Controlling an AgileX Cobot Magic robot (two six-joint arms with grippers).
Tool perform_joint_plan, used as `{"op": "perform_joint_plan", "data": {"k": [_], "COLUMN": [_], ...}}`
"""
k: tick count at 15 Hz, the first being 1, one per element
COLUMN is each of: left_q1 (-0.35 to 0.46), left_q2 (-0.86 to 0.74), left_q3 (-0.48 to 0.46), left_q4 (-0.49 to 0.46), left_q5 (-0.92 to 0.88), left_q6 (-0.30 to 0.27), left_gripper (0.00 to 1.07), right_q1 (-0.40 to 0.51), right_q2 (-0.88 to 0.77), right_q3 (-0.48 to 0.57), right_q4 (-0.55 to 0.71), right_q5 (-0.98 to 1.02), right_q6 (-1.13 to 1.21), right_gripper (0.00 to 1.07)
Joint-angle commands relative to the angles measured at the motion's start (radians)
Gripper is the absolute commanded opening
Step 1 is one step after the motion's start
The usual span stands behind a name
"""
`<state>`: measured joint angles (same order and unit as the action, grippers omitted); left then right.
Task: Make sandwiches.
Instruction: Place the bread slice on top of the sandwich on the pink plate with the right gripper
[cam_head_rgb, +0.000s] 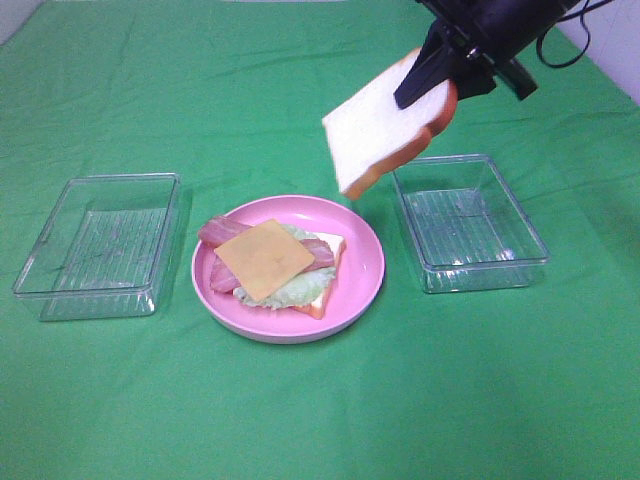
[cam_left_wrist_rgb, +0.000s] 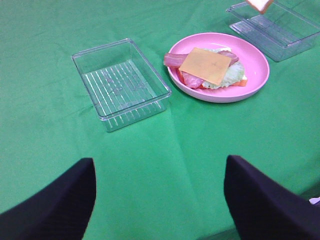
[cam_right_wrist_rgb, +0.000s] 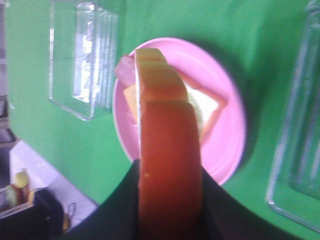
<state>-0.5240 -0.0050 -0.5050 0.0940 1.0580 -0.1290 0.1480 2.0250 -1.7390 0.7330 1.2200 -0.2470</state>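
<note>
A green cloth (cam_head_rgb: 300, 420) covers the whole worktop. On it lie two clear plastic rectangular trays: the left tray (cam_head_rgb: 100, 245) stands on the left side of the exterior view and the right tray (cam_head_rgb: 470, 222) on the right side, well apart from each other, with nothing visible in either. Between them sits a round pink plate (cam_head_rgb: 360, 280), near both trays but touching neither.

On the plate rests the partly built sandwich (cam_head_rgb: 270, 265): a bottom slice of white bread with an orange-brown crust (cam_head_rgb: 325, 300), pale green lettuce (cam_head_rgb: 290, 290) on it, pink-red bacon strips (cam_head_rgb: 222, 232) across that, and a thin yellow cheese square (cam_head_rgb: 264, 259) lying uppermost, turned cornerwise.

A second bread slice (cam_head_rgb: 385, 130) hangs tilted in the air above the gap between the plate and the right tray, its white face toward the high camera. The right end effector (cam_head_rgb: 440, 75) pinches this slice by its upper crust edge, one finger on each face.

The left end effector (cam_left_wrist_rgb: 160, 200) is held above bare cloth near the left tray, its two dark fingers (cam_left_wrist_rgb: 60, 205) spread wide with nothing between them.
</note>
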Motion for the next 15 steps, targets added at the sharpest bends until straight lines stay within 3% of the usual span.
{"op": "perform_joint_plan", "data": {"k": [1,4,6,10,15], "left_q1": [0.002,0.002,0.002,0.002,0.002], "left_q2": [-0.008,-0.008,-0.008,-0.008,-0.008], "left_q3": [0.005,0.005,0.005,0.005,0.005], "left_q4": [-0.006,-0.006,-0.006,-0.006,-0.006], "left_q5": [-0.011,-0.011,-0.011,-0.011,-0.011], "left_q6": [0.002,0.002,0.002,0.002,0.002], "left_gripper": [0.69,0.69,0.69,0.69,0.69], "right_q1": [0.019,0.082,0.177,0.257,0.266], "right_q2": [-0.005,-0.005,-0.004,-0.004,-0.002], "right_q3": [0.131,0.282,0.399,0.446,0.499], "right_q4": [0.199,0.373,0.506,0.568,0.607], "right_q5": [-0.038,-0.134,-0.329,-0.470,-0.548], "right_q6": [-0.096,-0.191,-0.234,-0.224,-0.225], "right_gripper": [0.00,0.00,0.00,0.00,0.00]}}
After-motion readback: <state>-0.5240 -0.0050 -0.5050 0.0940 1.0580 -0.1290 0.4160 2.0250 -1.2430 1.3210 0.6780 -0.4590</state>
